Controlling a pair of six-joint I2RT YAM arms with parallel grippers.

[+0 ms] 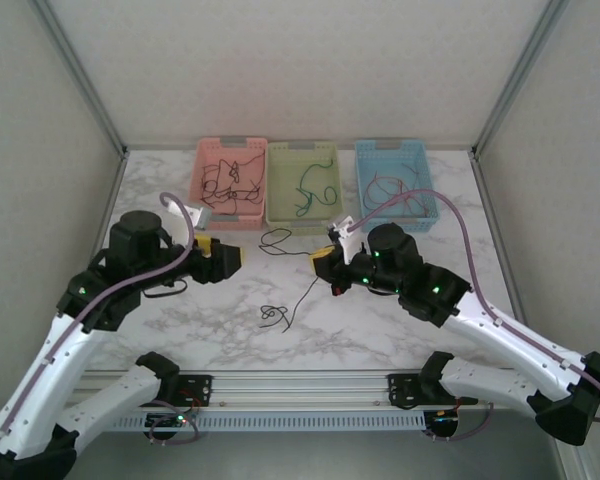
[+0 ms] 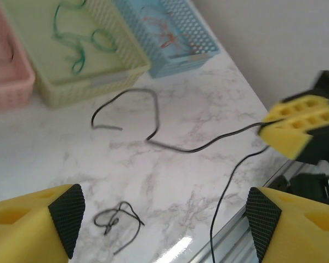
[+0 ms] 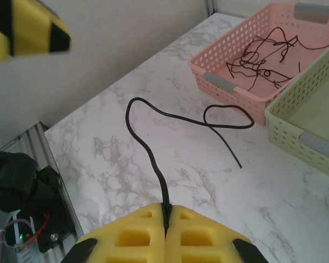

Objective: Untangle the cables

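Pressed flat together at the bottom of the right wrist view, the yellow block fingers of the right gripper (image 3: 165, 215) pinch a thin black cable (image 3: 145, 143) in their seam. From the pinch it climbs over bare marble, bends at centre left, crosses rightward into a small loop and ends loose just short of the baskets.

In the left wrist view the left gripper (image 2: 164, 219) has its black-padded fingers (image 2: 66, 211) far apart in the lower corners, holding nothing. A small knotted black cable (image 2: 118, 219) lies on the marble between them in the frame.

Seen from above, the white marble table (image 1: 380, 320) has black cable in its centre and lower middle and bare surface at right. A metal rail (image 1: 300, 385) runs along its bottom edge. Grey walls close the left, right and top sides.

Three slotted plastic baskets stand side by side against the top wall. The pink basket (image 1: 201, 190) on the left holds tangled black cables (image 1: 230, 180). The pale green basket (image 1: 302, 222) in the middle holds a green cable (image 1: 308, 185). The blue basket (image 1: 390, 146) on the right holds reddish wires (image 1: 390, 190).
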